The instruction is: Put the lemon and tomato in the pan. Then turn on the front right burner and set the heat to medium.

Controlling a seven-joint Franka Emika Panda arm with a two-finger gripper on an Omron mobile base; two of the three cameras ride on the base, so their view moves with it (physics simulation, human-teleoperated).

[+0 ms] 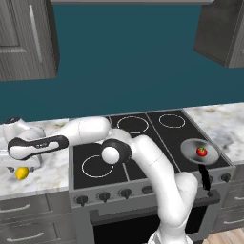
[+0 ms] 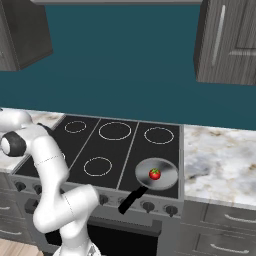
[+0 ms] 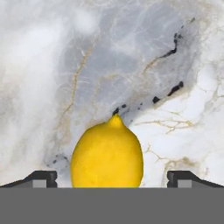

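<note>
Red tomato (image 1: 202,152) sits in the pan (image 1: 190,148) on the front right burner, so half the loading is done. Lemon (image 3: 107,156) lies on the marble desk (image 3: 131,65) left of the stove (image 1: 138,138), between the fingertips of the pincer (image 3: 112,178), which is spread wide and holds nothing. Left: grasp lemon, move to pan, then set burner knob to medium.

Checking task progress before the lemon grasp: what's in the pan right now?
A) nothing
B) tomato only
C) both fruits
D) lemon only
B: the tomato sits in the pan on the front right burner, while the lemon lies on the counter left of the stove, between the open gripper fingers.
</note>
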